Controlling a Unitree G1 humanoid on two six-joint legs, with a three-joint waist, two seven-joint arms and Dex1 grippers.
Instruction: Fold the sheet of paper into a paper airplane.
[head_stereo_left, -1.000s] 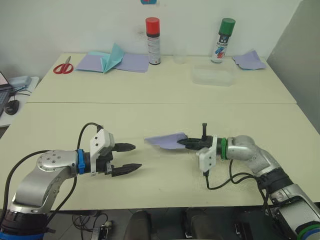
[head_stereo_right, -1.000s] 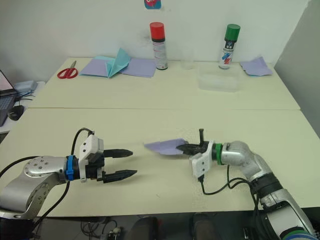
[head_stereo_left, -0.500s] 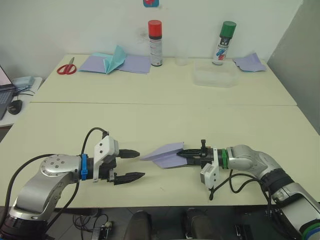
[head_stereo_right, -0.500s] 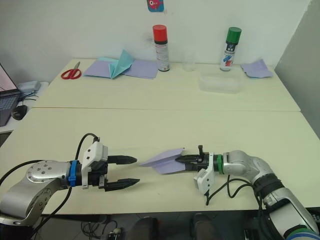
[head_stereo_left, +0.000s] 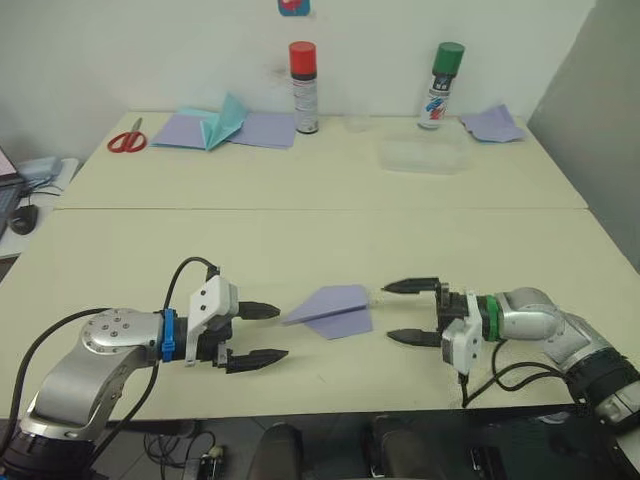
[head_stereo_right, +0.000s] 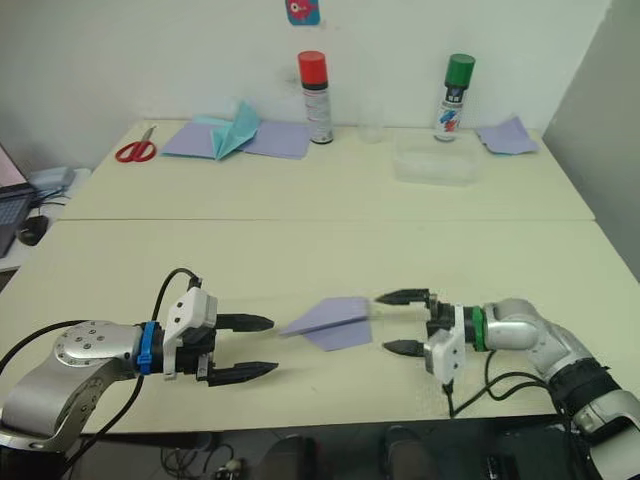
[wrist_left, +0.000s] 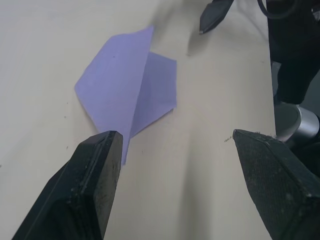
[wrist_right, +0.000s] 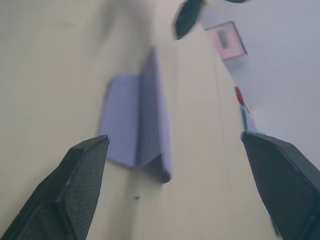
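Paper airplane (head_stereo_left: 332, 310), lavender and folded to a pointed nose, lies flat on the cream table (head_stereo_left: 300, 240) between the two grippers, held by neither. The left gripper (head_stereo_left: 262, 334) has its black fingers spread wide and empty, the nose of the airplane just beside its upper fingertip. The right gripper (head_stereo_left: 410, 312) is likewise wide open and empty, its tips near the airplane's blunt tail end and apart from it. Beyond both, at the table's far edge, stand a red-capped spray can (head_stereo_left: 303, 87) and a green-capped spray can (head_stereo_left: 441, 84).
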